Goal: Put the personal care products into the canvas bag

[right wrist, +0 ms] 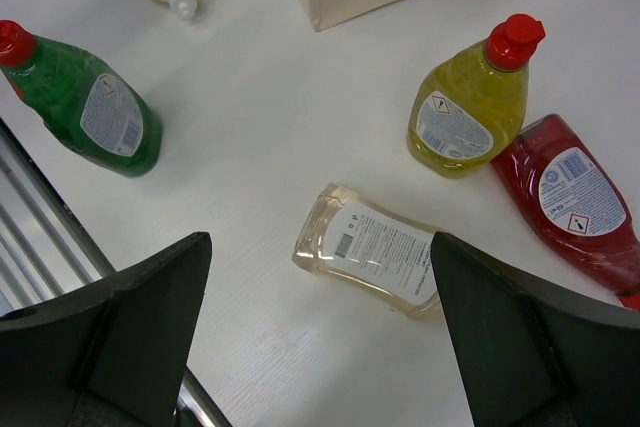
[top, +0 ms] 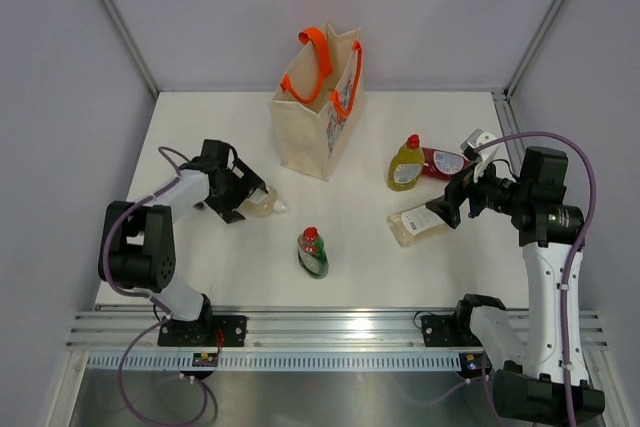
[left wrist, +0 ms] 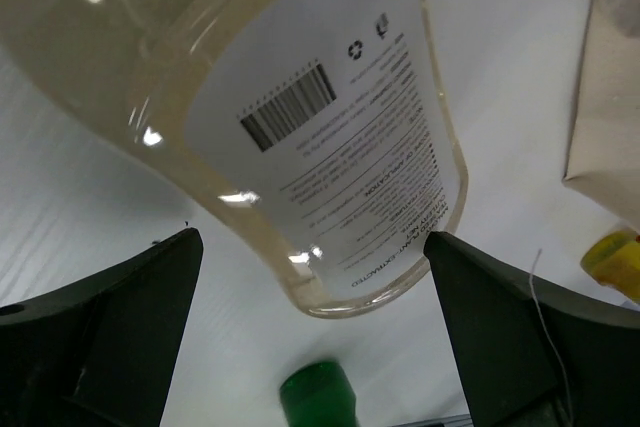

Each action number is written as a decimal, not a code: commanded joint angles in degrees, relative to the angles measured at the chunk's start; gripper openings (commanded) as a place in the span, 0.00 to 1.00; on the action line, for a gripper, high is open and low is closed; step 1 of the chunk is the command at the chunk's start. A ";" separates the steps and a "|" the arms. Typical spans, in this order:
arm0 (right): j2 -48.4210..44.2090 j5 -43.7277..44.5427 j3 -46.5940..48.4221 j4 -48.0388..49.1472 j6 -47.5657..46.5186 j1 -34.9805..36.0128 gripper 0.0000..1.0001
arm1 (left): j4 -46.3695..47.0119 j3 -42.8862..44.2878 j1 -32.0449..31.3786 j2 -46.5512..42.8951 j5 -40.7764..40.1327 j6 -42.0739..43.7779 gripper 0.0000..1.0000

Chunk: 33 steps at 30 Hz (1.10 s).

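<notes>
The canvas bag (top: 318,112) stands upright at the back centre, orange handles up. One clear bottle (top: 262,205) lies on its side at the left. My left gripper (top: 240,197) is open around its base; in the left wrist view the bottle (left wrist: 300,117) lies between the spread fingers (left wrist: 110,337), the right fingertip overlapping its edge. A second clear bottle (top: 420,222) lies flat on the right. My right gripper (top: 455,202) is open and empty above it (right wrist: 375,262). The green bottle (top: 312,252) stands upright at centre front. The yellow-green bottle (top: 405,165) stands upright beside the lying red bottle (top: 445,161).
Grey walls enclose the white table (top: 360,277) on three sides. A metal rail (top: 330,332) with the arm bases runs along the near edge. The right arm's cable (top: 580,177) loops at the far right.
</notes>
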 commanded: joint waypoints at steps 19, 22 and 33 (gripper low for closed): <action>-0.17 -2.51 0.06 4.17 2.22 0.01 0.99 | -15.48 17.29 -3.89 19.80 -20.73 -2.87 0.99; 0.01 -2.69 0.41 4.08 2.57 0.01 0.99 | -17.06 18.43 -3.89 21.12 -20.56 -2.96 0.99; -0.43 -4.00 0.59 4.70 5.38 0.01 1.00 | -28.40 26.70 -4.07 26.83 -26.00 0.64 0.81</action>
